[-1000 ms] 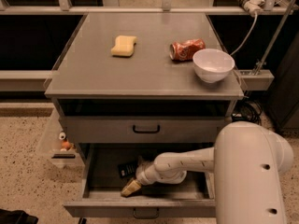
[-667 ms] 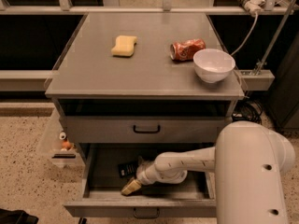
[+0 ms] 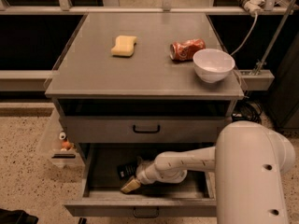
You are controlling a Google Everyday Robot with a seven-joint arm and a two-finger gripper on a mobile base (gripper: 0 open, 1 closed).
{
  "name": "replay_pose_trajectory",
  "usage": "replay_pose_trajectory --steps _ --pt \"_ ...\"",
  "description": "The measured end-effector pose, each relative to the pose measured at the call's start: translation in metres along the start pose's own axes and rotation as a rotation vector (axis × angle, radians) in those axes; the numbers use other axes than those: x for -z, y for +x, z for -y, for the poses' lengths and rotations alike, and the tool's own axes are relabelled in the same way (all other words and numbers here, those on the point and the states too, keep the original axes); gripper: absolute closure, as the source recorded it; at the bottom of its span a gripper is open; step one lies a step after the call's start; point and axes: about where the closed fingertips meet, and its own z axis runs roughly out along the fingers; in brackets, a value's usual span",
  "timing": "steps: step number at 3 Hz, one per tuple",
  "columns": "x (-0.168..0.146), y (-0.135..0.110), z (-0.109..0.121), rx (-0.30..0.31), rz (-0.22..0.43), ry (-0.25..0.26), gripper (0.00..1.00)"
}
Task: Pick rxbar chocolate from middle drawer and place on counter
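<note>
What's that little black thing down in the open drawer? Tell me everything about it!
The rxbar chocolate is a small, flat, black wrapped bar with white print. It lies on the floor of the open middle drawer, left of centre. The pincer is down in the drawer right beside it, on its near side; I cannot tell whether they touch.

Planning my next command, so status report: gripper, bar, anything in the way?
Gripper low inside open middle drawer, beside rxbar chocolate. Bar on drawer floor, not on counter. Sponge, red can, bowl on counter.
</note>
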Motion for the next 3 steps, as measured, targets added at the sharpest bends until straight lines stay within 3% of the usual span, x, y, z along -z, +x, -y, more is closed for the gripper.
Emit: replay_pose_trajectory --steps 1,2,3 --pt "0.006 -0.006 0.000 0.000 0.000 0.000 0.96" --pt "0.011 -0.011 0.000 0.000 0.000 0.000 1.00" --pt "0.033 -0.014 0.003 0.004 0.034 0.040 1.00"
